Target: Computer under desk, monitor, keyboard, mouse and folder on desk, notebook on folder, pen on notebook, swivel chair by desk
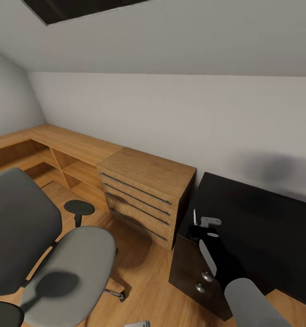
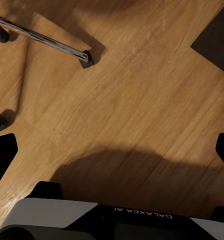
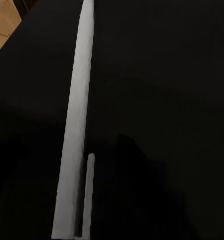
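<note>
- The swivel chair (image 1: 57,254), grey with black padded armrests, takes up the 8 o'clock part of the head view; its seat is bare and one chrome leg with a castor reaches toward 6 o'clock.
- The black desk (image 1: 262,218) lies at 4 o'clock, its worktop dark and bare where it shows, with two round silver knobs (image 1: 204,281) on the drawer front facing the wooden floor (image 1: 144,272).
- Just beside the desk, toward 9 o'clock from it, stands a light wooden drawer unit (image 1: 141,195) with long bar handles; it continues into a wooden counter (image 1: 57,141) running along the white wall (image 1: 171,109) toward 10 o'clock.
- The right end effector (image 1: 203,225) hangs over the near corner of the black worktop. It holds a thin pale stick, the pen (image 3: 77,135), which the right wrist view shows running lengthwise against the dark surface, so its fingers are closed on it.
- In the left wrist view the left end effector (image 2: 112,150) points down at the wooden floor, its two dark fingertips (image 2: 3,152) spread wide apart with nothing between them; a chrome chair leg (image 2: 39,36) with a black castor lies on the floor beyond.
</note>
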`<state>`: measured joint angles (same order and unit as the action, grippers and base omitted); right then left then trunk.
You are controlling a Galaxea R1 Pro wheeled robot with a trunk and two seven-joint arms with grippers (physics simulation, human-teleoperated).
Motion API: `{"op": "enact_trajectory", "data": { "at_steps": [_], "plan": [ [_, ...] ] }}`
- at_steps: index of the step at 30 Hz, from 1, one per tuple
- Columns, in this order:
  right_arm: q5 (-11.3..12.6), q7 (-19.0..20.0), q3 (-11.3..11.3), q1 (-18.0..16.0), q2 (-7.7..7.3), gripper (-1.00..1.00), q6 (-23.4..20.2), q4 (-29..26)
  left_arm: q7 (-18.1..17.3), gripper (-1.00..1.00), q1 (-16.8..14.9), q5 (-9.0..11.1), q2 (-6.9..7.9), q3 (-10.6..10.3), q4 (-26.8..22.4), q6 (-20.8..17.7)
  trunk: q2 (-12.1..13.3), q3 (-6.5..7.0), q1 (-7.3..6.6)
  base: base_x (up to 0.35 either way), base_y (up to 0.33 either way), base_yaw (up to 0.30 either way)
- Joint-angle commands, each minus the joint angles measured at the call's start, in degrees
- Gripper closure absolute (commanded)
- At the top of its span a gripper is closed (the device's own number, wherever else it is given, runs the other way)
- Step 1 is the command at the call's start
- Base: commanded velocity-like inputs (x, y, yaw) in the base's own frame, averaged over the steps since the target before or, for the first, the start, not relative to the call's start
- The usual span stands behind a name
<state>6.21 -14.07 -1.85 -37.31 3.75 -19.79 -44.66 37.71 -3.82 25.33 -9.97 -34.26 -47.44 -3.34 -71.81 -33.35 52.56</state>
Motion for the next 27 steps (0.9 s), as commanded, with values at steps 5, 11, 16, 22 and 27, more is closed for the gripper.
{"op": "enact_trajectory", "data": {
  "at_steps": [5, 11, 16, 22, 27],
  "plan": [
    [0.4, -0.5, -0.1, 0.0, -0.06, 1.00, -0.4, 3.1, 0.4, -1.00, 0.0, 0.2, 0.04, -0.2, -0.1, -0.3, 0.0, -0.06, 0.01, 0.000, 0.000, 0.000],
    [0.3, -0.5, -0.1, 0.0, -0.06, 1.00, -0.4, 3.0, 0.4, -1.00, 0.0, 0.1, -0.01, -0.2, 0.0, -0.3, 0.0, -0.06, 0.01, 0.000, 0.000, 0.000],
    [0.3, -0.5, -0.1, 0.0, -0.06, 1.00, -0.4, 2.9, 0.4, -1.00, 0.0, 0.1, -0.02, -0.2, 0.0, -0.3, 0.0, -0.06, 0.01, 0.000, 0.000, 0.000],
    [0.3, -0.6, -0.1, 0.0, -0.06, 1.00, -0.4, 2.9, 0.4, -1.00, 0.0, 0.1, -0.01, -0.2, 0.0, -0.3, 0.0, -0.06, 0.01, 0.000, 0.000, 0.000],
    [0.3, -0.6, -0.1, 0.0, -0.06, 1.00, -0.4, 2.9, 0.4, -1.00, 0.0, 0.1, 0.03, -0.2, 0.0, -0.3, 0.0, -0.06, 0.01, 0.000, 0.000, 0.000]
  ]
}}
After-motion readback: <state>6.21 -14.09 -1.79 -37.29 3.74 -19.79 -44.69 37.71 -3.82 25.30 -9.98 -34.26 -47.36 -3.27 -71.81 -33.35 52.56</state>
